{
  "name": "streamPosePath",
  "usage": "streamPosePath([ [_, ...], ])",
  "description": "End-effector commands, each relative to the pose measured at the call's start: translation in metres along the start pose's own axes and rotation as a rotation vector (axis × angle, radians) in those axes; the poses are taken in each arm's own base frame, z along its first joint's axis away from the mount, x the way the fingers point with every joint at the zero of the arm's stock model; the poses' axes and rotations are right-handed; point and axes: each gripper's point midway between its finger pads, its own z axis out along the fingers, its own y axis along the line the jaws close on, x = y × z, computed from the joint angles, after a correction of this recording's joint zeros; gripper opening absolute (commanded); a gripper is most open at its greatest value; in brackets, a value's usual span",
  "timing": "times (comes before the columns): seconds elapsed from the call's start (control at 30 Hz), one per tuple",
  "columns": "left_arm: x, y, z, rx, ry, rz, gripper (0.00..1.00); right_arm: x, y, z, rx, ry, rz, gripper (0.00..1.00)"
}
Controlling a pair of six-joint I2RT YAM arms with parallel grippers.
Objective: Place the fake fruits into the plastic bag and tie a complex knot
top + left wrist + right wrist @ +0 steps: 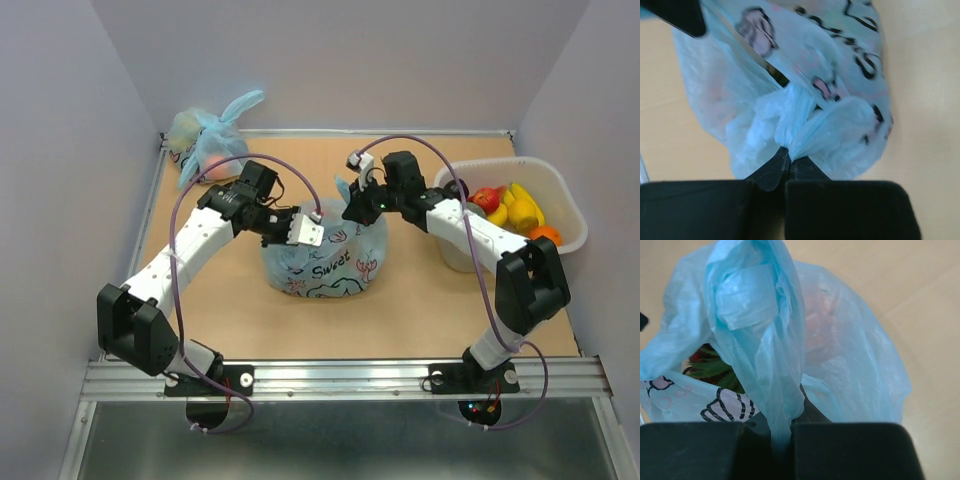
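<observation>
Film of the plastic bag [325,262] is pinched by the left tool [786,164], its handle [767,340] by the right tool [784,432].

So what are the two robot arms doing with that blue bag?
Both arms are holding the plastic bag in the middle of the table. The left end effector is pinched shut on a bunch of its thin plastic. The right end effector is pinched shut on one of its handles. Through the bag's opening you can see something red and green. More fake fruits sit in the white tub on the right. No finished knot shows on this bag yet.
</observation>
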Motion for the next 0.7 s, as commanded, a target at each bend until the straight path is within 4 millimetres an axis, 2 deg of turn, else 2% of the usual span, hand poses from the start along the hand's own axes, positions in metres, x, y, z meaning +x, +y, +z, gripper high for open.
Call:
streamPosePath([
  [0.0, -0.057, 0.052, -0.028, -0.182, -0.164, -0.003, 0.00, -0.051, 0.030, -0.008, -0.129, -0.121, -0.074, 0.01],
  [0.17, -0.088, 0.084, -0.057, -0.374, -0.268, 0.051, 0.00, -0.057, 0.052, -0.025, -0.203, -0.151, -0.092, 0.00],
  [0.23, -0.090, 0.084, -0.054, -0.401, -0.291, 0.053, 0.00, -0.058, 0.065, -0.030, -0.258, -0.153, -0.071, 0.00],
  [0.27, -0.095, 0.088, -0.060, -0.437, -0.308, 0.091, 0.00, -0.057, 0.067, -0.030, -0.270, -0.149, -0.061, 0.01],
  [0.4, -0.096, 0.085, -0.047, -0.449, -0.289, 0.171, 0.00, -0.050, 0.068, -0.021, -0.285, -0.123, -0.017, 0.01],
  [0.53, -0.098, 0.092, -0.039, -0.469, -0.295, 0.137, 0.00, -0.045, 0.072, -0.013, -0.289, -0.102, 0.011, 0.01],
  [0.63, -0.095, 0.100, -0.046, -0.511, -0.281, 0.047, 0.00, -0.041, 0.058, -0.013, -0.198, -0.097, 0.030, 0.01],
  [0.67, -0.085, 0.101, -0.050, -0.525, -0.257, -0.016, 0.00, -0.041, 0.050, -0.016, -0.156, -0.101, 0.033, 0.00],
])
